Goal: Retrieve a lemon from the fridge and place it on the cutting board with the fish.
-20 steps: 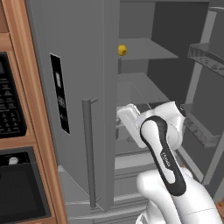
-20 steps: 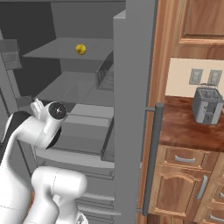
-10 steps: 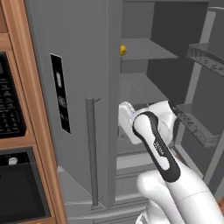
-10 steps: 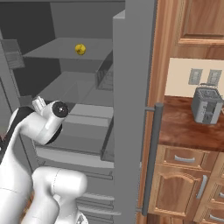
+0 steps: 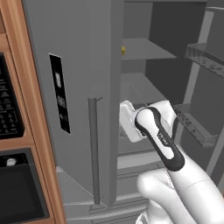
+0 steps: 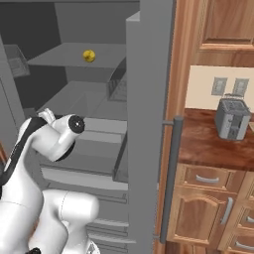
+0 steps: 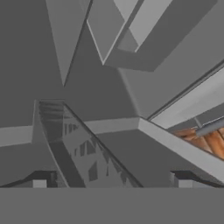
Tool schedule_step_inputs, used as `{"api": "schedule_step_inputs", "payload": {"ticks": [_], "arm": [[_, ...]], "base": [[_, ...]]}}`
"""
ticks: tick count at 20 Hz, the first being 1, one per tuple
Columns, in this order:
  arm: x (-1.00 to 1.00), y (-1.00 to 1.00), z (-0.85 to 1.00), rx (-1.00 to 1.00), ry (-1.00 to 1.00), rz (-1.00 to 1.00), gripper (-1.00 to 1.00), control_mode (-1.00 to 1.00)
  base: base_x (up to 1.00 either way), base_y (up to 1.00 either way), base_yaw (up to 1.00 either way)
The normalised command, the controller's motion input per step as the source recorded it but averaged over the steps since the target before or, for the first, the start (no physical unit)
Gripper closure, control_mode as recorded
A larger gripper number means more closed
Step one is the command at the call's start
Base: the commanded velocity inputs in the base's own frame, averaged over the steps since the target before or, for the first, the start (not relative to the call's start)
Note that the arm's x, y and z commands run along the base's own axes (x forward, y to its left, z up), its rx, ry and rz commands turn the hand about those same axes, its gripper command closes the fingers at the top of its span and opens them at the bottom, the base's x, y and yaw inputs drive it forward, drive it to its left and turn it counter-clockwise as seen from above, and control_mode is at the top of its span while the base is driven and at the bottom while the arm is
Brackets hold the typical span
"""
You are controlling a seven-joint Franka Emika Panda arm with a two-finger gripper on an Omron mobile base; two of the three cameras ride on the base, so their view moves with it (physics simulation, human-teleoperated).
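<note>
text: none legible | fridge [image 5: 78,65] display panel [image 5: 59,93]: pale marks, too small to read | arm [image 5: 159,140] dark link: faint lettering (blurred, cannot be made out) | oven [image 5: 11,113] keypad: light specks, unreadable

Fridge [image 6: 149,99] open; lemon [image 6: 89,55] on upper shelf [image 6: 69,62].

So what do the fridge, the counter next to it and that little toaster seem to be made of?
The fridge looks like brushed grey steel: flat, matte, with a long bar handle. The counter seems polished reddish-brown wood or stone, mottled and faintly glossy; the look leaves it open. The toaster appears to be grey metal with paler highlights. Everything is rendered, so these are only impressions.
</note>
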Motion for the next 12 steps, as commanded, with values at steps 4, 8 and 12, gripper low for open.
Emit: {"api": "schedule_step_inputs", "payload": {"ticks": [4,8,12], "arm": [[-0.67,0.94,-0.11,0.00,0.00,0.09,-1.00,-1.00],[-0.77,1.00,-0.01,0.00,0.00,0.09,-1.00,-1.00],[-0.72,1.00,0.00,0.00,0.00,0.06,-1.00,-1.00]], "base": [[0.00,0.00,0.00],[0.00,0.00,0.00],[0.00,0.00,0.00]]}}
